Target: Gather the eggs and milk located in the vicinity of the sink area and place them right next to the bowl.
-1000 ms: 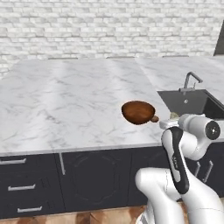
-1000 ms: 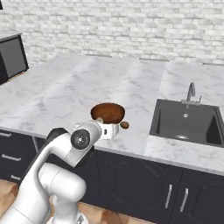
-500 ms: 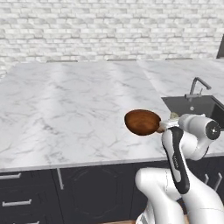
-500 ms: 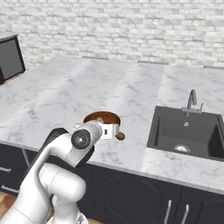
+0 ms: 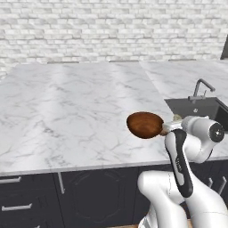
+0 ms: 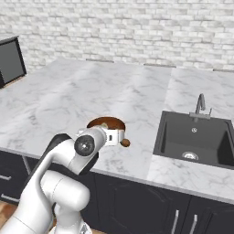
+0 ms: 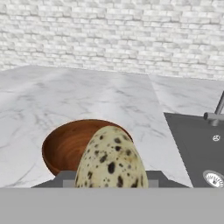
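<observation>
Base has driven closer w/ bowl (image 5: 144, 124) nearer; your gripper (image 7: 111, 186) grips speckled pale egg (image 7: 112, 159), brown egg (image 6: 125, 143) already beside bowl, milk left.

Two rear base views flanking bowl (image 5: 144, 124) and sink (image 6: 194, 139); hand view close, wall-facing.

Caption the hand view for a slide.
Speckled egg held in the tool, just in front of the wooden bowl, sink at right.
</observation>
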Controlling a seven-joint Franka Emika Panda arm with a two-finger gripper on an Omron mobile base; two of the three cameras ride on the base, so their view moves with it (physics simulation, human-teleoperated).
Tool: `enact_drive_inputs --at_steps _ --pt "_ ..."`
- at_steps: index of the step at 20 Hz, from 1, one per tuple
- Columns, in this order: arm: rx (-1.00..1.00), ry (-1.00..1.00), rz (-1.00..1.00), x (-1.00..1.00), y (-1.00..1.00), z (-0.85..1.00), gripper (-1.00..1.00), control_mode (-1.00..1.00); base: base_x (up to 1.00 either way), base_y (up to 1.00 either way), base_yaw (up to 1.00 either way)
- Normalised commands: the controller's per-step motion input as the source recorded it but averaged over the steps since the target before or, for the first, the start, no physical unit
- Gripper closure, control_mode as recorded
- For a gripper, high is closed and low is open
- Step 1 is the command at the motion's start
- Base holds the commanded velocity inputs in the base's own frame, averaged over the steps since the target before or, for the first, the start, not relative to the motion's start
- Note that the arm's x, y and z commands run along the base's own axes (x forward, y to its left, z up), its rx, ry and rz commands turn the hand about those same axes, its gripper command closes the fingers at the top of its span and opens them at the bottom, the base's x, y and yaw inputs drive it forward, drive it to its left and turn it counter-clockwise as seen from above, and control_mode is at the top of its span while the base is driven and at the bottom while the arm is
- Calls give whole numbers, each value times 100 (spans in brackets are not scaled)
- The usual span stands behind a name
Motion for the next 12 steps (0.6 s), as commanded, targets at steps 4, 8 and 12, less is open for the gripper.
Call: enact_drive_inputs --at_steps 4,8,12 --pt "0 1 0 5 -1 0 100 -100 12 -6 0" --pt "0 3 0 27 -4 0 100 -100 0 0 0" --pt "0 3 2 16 -10 0 100 -100 0 0 0"
